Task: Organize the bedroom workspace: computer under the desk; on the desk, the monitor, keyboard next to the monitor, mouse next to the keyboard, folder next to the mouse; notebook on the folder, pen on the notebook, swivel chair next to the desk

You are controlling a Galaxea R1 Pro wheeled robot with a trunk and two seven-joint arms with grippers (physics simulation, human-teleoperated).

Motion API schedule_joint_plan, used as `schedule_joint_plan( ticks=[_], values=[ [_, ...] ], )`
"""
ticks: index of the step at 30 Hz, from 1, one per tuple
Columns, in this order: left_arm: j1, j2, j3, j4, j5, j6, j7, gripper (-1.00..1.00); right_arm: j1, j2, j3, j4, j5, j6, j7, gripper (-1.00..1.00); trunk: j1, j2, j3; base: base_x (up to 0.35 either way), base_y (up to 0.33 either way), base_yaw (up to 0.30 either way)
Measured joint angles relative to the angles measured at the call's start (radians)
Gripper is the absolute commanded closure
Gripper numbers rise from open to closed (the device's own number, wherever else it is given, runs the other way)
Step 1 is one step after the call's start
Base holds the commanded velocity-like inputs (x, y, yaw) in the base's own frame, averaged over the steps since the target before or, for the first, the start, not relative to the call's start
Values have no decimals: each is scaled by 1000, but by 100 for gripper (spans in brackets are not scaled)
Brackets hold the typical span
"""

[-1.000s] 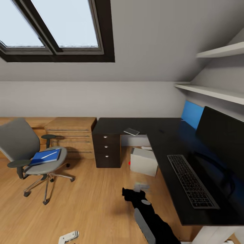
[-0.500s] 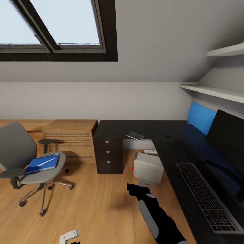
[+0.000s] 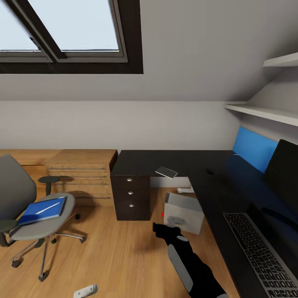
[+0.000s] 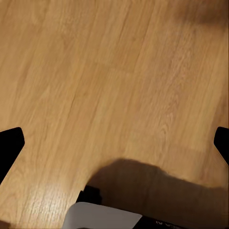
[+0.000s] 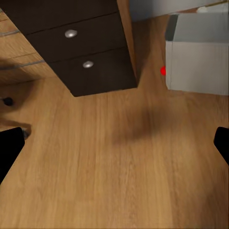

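Head view, near to far from the desk. Closest in, the right arm reaches out over the bare floor just short of the desk's open side, its gripper a dark lump whose jaws cannot be read here. In the right wrist view the two black fingertips sit at opposite edges with only floor between them, so the right gripper is spread wide and holds nothing. The left gripper is likewise wide apart and empty over plain boards.

On the desk's near end lies the keyboard, cut off by the frame, and behind it the monitor, of which only a dark slab at the edge shows; both look already placed. The computer stands on the floor at the desk's edge, partly under the top; whether it counts as fully under I cannot say. A small dark spot further along the top may be the mouse; it is too small to tell, and if so it sits well away from the keyboard. A flat grey item lies at the front edge of the desk's far wing, just right of the drawer unit; it could be the notebook, unconfirmed.

Well off from the desk, the chair carries the blue folder with a thin white pen on it. I judge folder, notebook, pen, mouse and chair all remain to be done.
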Motion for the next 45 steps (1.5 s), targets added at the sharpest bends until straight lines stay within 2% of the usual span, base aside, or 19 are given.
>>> schedule_joint_plan(
  ticks=[3, 13, 16, 17, 19, 31, 45],
  values=[
    [0, 1, 0, 0, 0, 0, -1, -100, 0, -1, 19, -6, 1, -1, -1, -100, 0, 0, 0, 330, 0, 0],
    [0, 1, 1, 0, 1, -1, -3, -100, 0, -5, 17, -8, 2, -2, -8, -100, 0, 0, 0, 331, 0, 0],
    [0, 4, 2, -42, 2, -3, -6, -100, 0, -6, 16, -9, 2, -2, -8, -100, 0, 0, 0, 330, 0, 0],
    [0, 4, 3, -91, 2, -3, -7, -100, 0, -10, 16, -13, 2, -1, -8, -100, 0, 0, 0, 330, 0, 0],
    [0, 5, 3, -104, 2, -3, -7, -100, 0, -12, 17, -28, 2, -1, -9, -100, 0, 0, 0, 330, 0, 0],
    [0, 5, 3, -113, 2, -19, -7, -100, 0, -26, 18, -51, 2, 1, -10, -100, 0, 0, 0, 331, 9, 0],
    [0, 6, 4, -112, 0, -20, -7, -100, 1, -30, 18, -63, 2, 0, -9, -100, 0, 0, 0, 331, 116, 0]
  ],
)
